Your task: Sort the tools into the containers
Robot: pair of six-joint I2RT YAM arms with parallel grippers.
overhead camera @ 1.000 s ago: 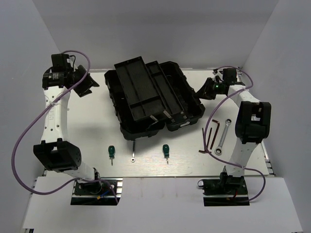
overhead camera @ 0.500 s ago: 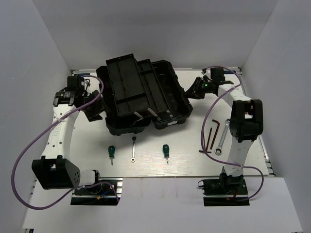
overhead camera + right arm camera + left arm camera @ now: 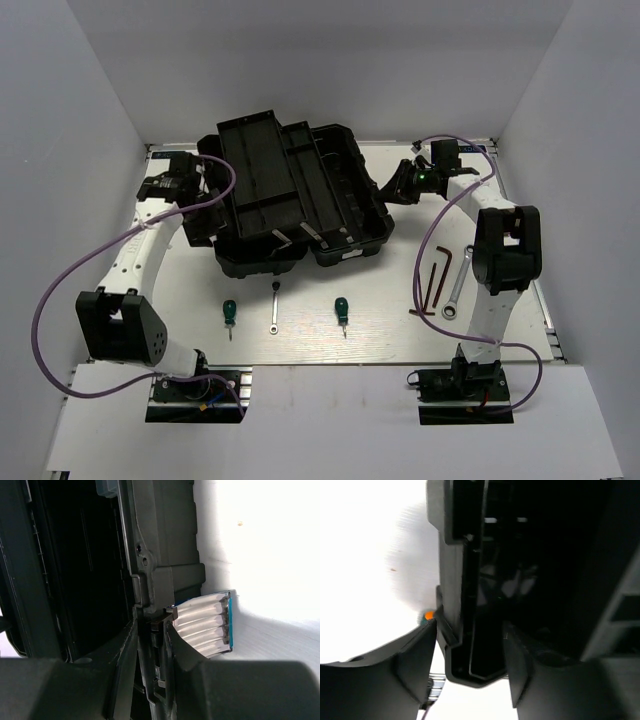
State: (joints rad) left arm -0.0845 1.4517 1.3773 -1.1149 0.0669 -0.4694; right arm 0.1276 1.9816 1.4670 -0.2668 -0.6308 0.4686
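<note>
The black toolbox (image 3: 300, 195) lies open at the back middle. My left gripper (image 3: 200, 222) is open, its jaws astride the toolbox's left rim (image 3: 470, 630) with small gaps either side. My right gripper (image 3: 386, 188) is shut on the toolbox's right wall (image 3: 160, 540), beside a pale ribbed object. Two green screwdrivers (image 3: 230, 314) (image 3: 342, 310) and the small wrench (image 3: 273, 318) lie in front of the box. The larger wrench (image 3: 457, 285) and the hex keys (image 3: 435, 280) lie at the right.
White walls close in the table (image 3: 300, 345) on the left, back and right. Purple cables loop from both arms. The arm bases sit at the near edge.
The toolbox has slid left with my right gripper on its wall. My left arm has come down to the toolbox's left rim.
</note>
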